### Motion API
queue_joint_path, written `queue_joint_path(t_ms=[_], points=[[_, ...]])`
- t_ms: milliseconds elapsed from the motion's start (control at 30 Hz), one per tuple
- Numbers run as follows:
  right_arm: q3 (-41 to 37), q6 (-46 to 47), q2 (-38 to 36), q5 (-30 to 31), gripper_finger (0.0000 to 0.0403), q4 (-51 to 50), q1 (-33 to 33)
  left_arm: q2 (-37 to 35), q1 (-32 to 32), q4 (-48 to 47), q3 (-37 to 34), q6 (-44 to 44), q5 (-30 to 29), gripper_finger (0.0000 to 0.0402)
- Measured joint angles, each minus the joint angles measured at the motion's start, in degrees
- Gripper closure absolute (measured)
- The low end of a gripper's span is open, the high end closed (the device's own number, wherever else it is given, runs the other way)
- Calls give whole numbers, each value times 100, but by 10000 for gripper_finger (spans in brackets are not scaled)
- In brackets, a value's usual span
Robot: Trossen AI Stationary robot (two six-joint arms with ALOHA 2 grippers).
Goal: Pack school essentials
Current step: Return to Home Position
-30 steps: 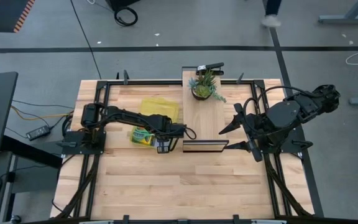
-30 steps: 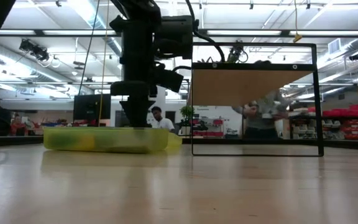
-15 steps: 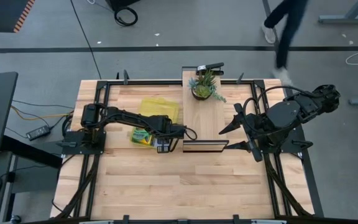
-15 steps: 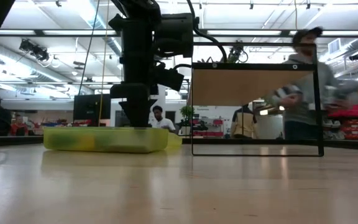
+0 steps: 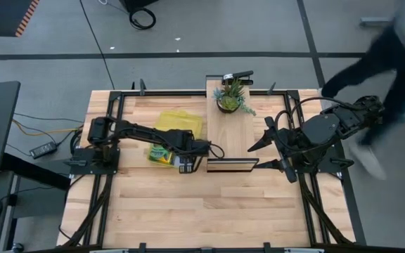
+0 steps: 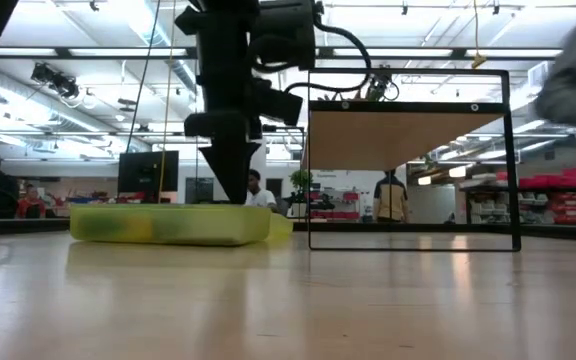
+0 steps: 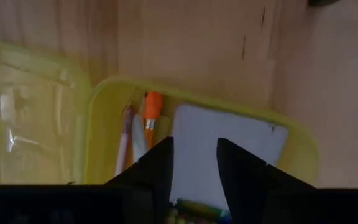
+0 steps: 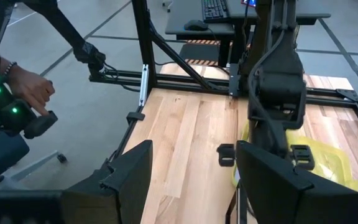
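Observation:
The translucent yellow case (image 5: 162, 154) lies open on the table's left half, its lid (image 5: 183, 121) flat beside it. In the left wrist view it holds the light blue sticky-note pad (image 7: 229, 140), an orange pencil (image 7: 151, 112) with pale sticks beside it, and an edge of the crayon box (image 7: 194, 206). My left gripper (image 7: 194, 158) (image 6: 230, 195) hangs open just above the case, fingers pointing down over the pad. My right gripper (image 8: 194, 168) (image 5: 269, 149) waits open over the table's right side. The scissors do not show.
A wooden board lies level on top of a black frame (image 6: 413, 160) (image 5: 232, 163) right of the case. The potted plant (image 5: 232, 97) sits at the far edge. A person (image 5: 392, 49) passes beyond the table's right side. Bare wood (image 5: 209, 211) fills the near half.
My left gripper has risen a little, straight up out of the yellow case, and its fingertips now show above the rim. A person has walked across behind the table toward the right.

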Motion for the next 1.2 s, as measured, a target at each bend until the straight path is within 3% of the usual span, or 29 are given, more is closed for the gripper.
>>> queue_joint_path(t_ms=[233, 567, 1033, 1200], points=[[0, -13, 0, 61, 166, -4, -13, -407, 28, -199, 2, 147, 46, 296], [0, -20, 0, 57, 166, 27, -267, -1390, 360, -513, 0, 229, -262, 299], [2, -162, 0, 35, 166, 37, -280, -2979, 719, -257, 84, -144, -761, 299], [35, -176, -12, 33, 166, 20, -402, -3313, 716, 287, 207, -308, -771, 299]])
